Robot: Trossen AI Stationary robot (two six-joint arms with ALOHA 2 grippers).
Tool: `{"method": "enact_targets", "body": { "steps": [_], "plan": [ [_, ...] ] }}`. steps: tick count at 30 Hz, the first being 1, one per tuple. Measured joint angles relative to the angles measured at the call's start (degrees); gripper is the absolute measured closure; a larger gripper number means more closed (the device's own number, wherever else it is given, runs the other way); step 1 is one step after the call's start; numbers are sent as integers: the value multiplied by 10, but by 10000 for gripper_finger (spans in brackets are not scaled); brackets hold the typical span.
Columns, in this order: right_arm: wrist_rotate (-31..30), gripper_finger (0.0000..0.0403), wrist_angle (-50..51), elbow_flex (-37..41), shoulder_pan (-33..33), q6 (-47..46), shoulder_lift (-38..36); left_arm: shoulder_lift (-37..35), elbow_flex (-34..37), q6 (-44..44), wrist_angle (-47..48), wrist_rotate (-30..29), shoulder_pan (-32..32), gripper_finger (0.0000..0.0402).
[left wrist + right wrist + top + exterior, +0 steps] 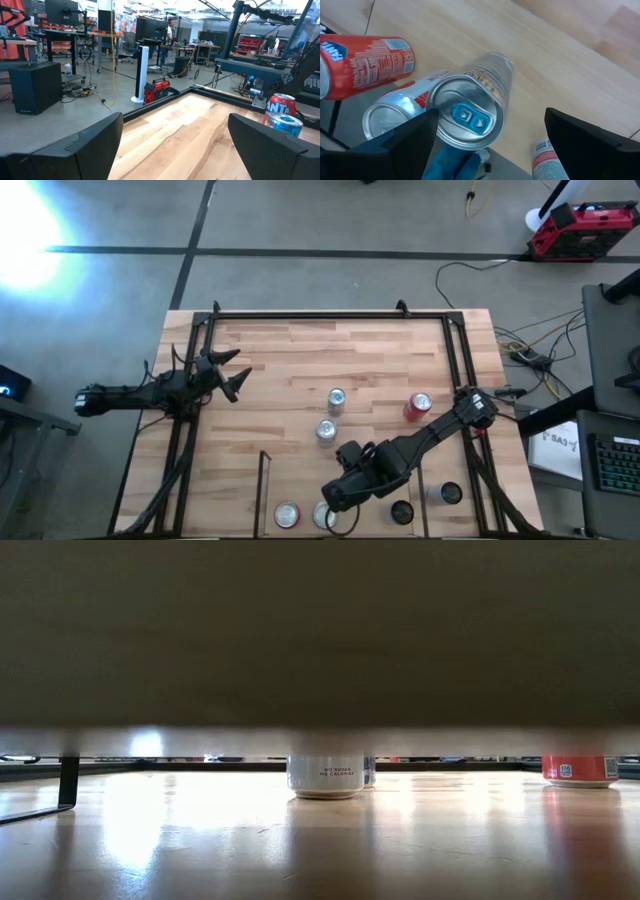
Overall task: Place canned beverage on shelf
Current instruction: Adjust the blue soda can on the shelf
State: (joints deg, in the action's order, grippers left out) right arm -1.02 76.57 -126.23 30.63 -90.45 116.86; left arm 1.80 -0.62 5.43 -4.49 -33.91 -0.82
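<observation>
Right wrist view: a silver aluminium can is seen toward the left of the spread right gripper fingers, inside the black-railed wooden shelf; the approach is best made straight, without tipping it.

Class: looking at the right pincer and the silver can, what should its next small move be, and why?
Probably shift the right pincer a little toward the silver can, to centre its fingers on it before closing. Its fingers stand apart but not yet around the can, which is off toward the left finger and seems upright on the shelf beside another can; closing now might knock either. The left pincer waits, open, far left.
</observation>
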Motion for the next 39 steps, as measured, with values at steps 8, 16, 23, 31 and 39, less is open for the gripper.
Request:
{"method": "enact_targets", "body": {
  "steps": [8,16,23,31,39],
  "plan": [
    [-12,55,15,-26,0,-10,-6,0,0,0,0,0,0,56],
    [-21,58,-7,-38,2,5,1,0,0,0,0,0,0,56],
    [-20,58,-6,-38,2,15,20,0,0,0,0,0,0,56],
    [-20,59,-6,-38,2,20,39,0,0,0,0,0,0,56],
    [-21,88,-6,-38,2,15,42,0,0,0,0,0,0,56]
  ]
}}
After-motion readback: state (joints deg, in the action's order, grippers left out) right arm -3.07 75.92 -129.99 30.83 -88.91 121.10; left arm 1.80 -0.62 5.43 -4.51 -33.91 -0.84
